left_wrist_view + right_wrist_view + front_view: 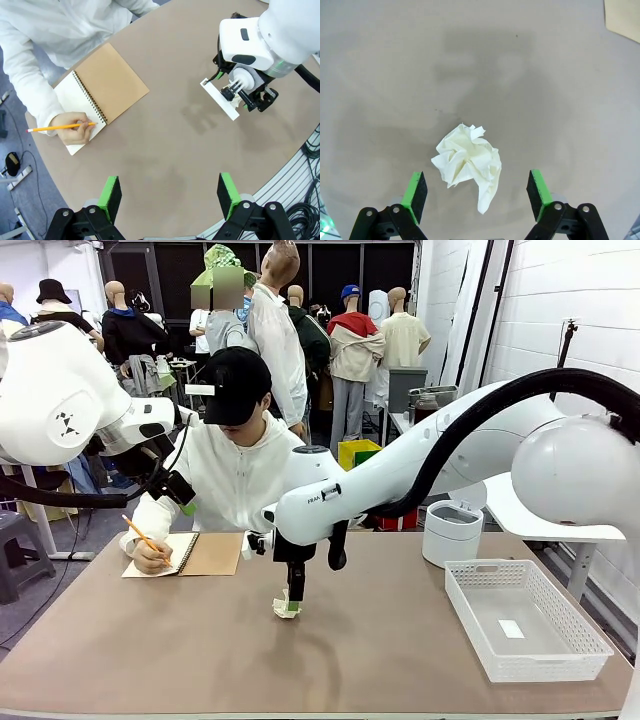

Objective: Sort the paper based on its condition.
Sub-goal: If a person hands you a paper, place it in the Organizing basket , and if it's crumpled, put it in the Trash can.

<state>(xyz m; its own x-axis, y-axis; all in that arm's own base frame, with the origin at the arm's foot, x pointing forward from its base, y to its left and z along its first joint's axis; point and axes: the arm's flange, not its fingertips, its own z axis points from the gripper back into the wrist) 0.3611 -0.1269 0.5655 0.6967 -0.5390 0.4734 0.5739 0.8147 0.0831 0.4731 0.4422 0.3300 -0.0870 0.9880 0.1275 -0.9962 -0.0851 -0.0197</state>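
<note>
A crumpled ball of white paper [468,162] lies on the brown table [380,75]. My right gripper [477,195] stands open just above it, one green pad [415,194] on each side and apart from the paper. From the front, the right gripper [290,602] points straight down at the paper ball [286,609] near the table's middle. My left gripper [169,197] hangs open and empty high above the table's left part, with the left arm [60,390] raised at the picture's left.
A person at the far side writes with a pencil [143,535] in a spiral notebook [205,553] with a brown cover. A white mesh basket [525,618] stands at the right front. Behind it is a white round container [452,532].
</note>
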